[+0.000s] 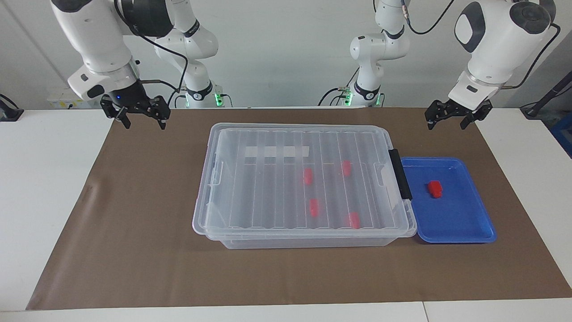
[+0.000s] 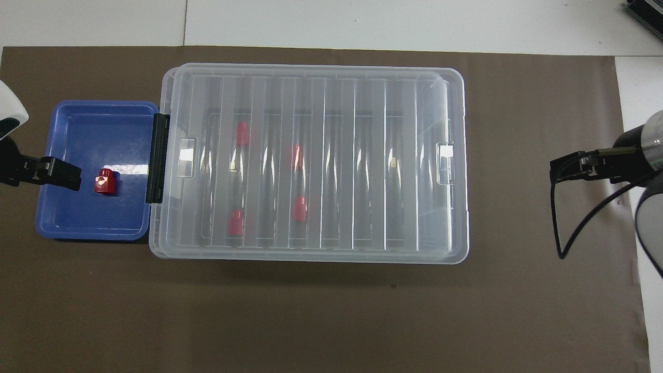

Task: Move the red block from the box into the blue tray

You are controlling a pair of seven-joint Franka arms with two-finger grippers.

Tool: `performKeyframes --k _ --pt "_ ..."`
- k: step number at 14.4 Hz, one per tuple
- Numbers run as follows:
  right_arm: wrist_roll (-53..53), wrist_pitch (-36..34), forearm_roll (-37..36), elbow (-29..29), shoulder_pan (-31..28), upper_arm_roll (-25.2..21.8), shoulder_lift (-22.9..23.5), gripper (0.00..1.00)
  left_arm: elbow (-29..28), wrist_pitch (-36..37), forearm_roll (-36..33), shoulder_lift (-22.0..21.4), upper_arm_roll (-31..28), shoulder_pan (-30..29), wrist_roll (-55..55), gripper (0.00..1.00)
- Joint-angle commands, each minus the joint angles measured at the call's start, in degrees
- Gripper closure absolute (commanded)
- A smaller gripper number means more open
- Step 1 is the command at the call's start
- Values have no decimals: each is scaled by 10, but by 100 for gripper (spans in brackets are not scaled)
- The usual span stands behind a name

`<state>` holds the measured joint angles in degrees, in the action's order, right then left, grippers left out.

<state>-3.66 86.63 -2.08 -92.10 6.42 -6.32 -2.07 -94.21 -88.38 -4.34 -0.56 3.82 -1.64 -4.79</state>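
Observation:
The box (image 1: 250,179) stands on the brown mat with its ribbed clear lid on. Its black clip handle (image 1: 400,174) faces the blue tray (image 1: 464,223), which touches that end. Several red blocks (image 1: 307,176) lie inside the box, also seen through the lid in the overhead view (image 2: 242,133). One red block (image 1: 435,188) lies in the blue tray (image 2: 67,217), also in the overhead view (image 2: 103,181). My left gripper (image 1: 448,121) hangs open and empty in the air over the mat at the tray's end (image 2: 57,173). My right gripper (image 1: 144,120) hangs open and empty over the mat's other end (image 2: 564,170).
The brown mat (image 1: 134,223) covers most of the white table (image 1: 40,179). Both arm bases stand at the robots' edge of the table. A dark object (image 2: 645,13) lies at the table's corner farthest from the robots, at the right arm's end.

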Motion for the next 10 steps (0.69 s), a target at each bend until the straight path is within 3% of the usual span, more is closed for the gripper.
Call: performKeyframes --k 1,10 --pt "-5 -4 15 2 -6 3 2 0 7 21 7 -6 -11 11 7 0" --pt "24 15 8 -6 -4 5 0 0 8 12 7 -22 -5 11 8 0"
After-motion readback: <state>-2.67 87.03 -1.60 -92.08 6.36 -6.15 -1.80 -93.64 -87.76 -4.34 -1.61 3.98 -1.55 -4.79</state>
